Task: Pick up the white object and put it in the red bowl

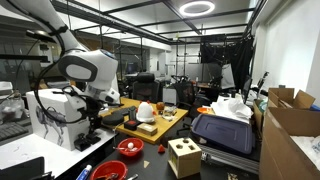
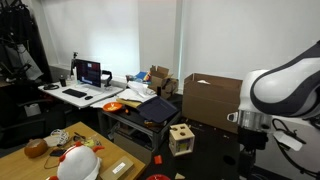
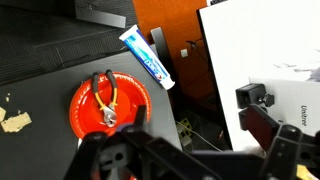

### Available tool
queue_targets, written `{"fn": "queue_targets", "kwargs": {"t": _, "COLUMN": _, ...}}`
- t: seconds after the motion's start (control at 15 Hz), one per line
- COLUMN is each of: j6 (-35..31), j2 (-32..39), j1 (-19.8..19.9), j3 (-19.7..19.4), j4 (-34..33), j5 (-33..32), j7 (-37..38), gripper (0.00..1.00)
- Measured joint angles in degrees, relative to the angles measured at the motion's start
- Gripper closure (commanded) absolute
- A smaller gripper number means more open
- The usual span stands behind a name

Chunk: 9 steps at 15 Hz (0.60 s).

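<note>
The white object point(image 1: 146, 111) is a rounded, helmet-like thing with red trim, sitting on a wooden table point(image 1: 160, 127); it also shows in an exterior view point(image 2: 77, 164). The small glossy red bowl point(image 1: 130, 148) sits low in front of that table, next to the wooden cube with holes point(image 1: 183, 157). My gripper point(image 1: 91, 133) hangs to the left of them, well away from the white object. In the wrist view the gripper point(image 3: 195, 150) is open with nothing between its fingers. The small red bowl is partly in the wrist view.
A wider orange-red bowl point(image 3: 108, 105) holding yellow-handled pliers lies under the gripper, with a toothpaste tube point(image 3: 148, 58) beside it and a white board point(image 3: 265, 50) alongside. A dark case point(image 1: 222, 133) and cardboard boxes point(image 1: 290, 125) stand beyond the cube point(image 2: 181, 138).
</note>
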State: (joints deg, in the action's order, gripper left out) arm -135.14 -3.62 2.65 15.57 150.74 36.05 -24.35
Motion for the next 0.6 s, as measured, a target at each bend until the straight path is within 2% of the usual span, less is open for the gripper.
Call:
{"fn": "queue_targets", "kwargs": {"t": 0.2, "j6": 3.09, "j2": -7.68, "j1": -4.26, "j3": -4.49, "j4": 3.92, "j5": 0.24, "j7": -0.02, "gripper": 0.0}}
{"fn": "queue_targets", "kwargs": {"t": 0.33, "j6": 4.27, "j2": -12.1, "j1": -5.76, "j3": -7.02, "j4": 6.0, "j5": -1.22, "j7": 0.18, "gripper": 0.0}}
{"fn": "queue_targets", "kwargs": {"t": 0.6, "j6": 4.22, "j2": -18.37, "j1": -5.57, "j3": -9.22, "j4": 8.66, "j5": -14.84, "j7": 9.79, "gripper": 0.0}}
